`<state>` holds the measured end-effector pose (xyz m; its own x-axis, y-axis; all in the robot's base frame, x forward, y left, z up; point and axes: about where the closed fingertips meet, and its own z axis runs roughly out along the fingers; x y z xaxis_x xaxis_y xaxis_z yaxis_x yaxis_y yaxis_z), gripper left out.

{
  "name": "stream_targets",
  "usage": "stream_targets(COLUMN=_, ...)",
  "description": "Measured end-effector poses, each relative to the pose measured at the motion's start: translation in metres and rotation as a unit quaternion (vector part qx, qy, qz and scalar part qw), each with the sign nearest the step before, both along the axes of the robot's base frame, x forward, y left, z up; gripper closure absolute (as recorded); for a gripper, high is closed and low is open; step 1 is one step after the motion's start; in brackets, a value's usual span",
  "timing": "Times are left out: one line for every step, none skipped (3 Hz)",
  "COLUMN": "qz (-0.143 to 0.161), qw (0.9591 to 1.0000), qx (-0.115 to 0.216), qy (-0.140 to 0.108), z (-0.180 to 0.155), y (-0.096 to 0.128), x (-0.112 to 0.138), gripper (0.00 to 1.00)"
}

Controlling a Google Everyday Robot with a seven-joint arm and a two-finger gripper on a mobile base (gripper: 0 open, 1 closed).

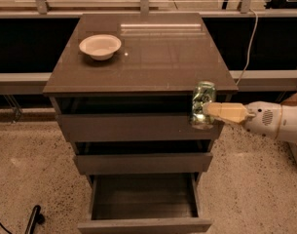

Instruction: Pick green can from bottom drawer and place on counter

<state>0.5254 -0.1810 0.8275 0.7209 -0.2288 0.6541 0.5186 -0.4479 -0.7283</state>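
Observation:
The green can [202, 104] hangs upright in the air in front of the cabinet's right front corner, its top level with the counter's front edge. My gripper [210, 112] reaches in from the right on a white arm and is shut on the can's side. The counter [157, 57] is the glossy brown top of the cabinet, just behind and left of the can. The bottom drawer [144, 199] is pulled out below, and its dark interior shows nothing inside.
A white bowl [100, 46] sits on the counter's back left. Two wider drawers [138, 145] above the bottom one stand slightly open. A white cable [249, 38] hangs at the right behind the cabinet. A black object [33, 219] lies on the speckled floor at the lower left.

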Motion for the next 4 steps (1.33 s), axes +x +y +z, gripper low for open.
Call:
stream_targets(qz=0.008, qw=0.999, qx=0.024, qy=-0.037, z=0.042, y=-0.011, x=-0.007, gripper=1.0)
stream_targets(qz=0.007, qw=0.9981, qx=0.008, qy=-0.061, z=0.075, y=-0.014, x=-0.007, gripper=1.0)
stream_targets(qz=0.003, qw=0.9963, qx=-0.028, qy=-0.081, z=0.099, y=-0.016, x=0.012, gripper=1.0)
stream_targets(qz=0.015, qw=0.9862, qx=-0.073, qy=-0.148, z=0.138, y=-0.016, x=0.042, gripper=1.0)
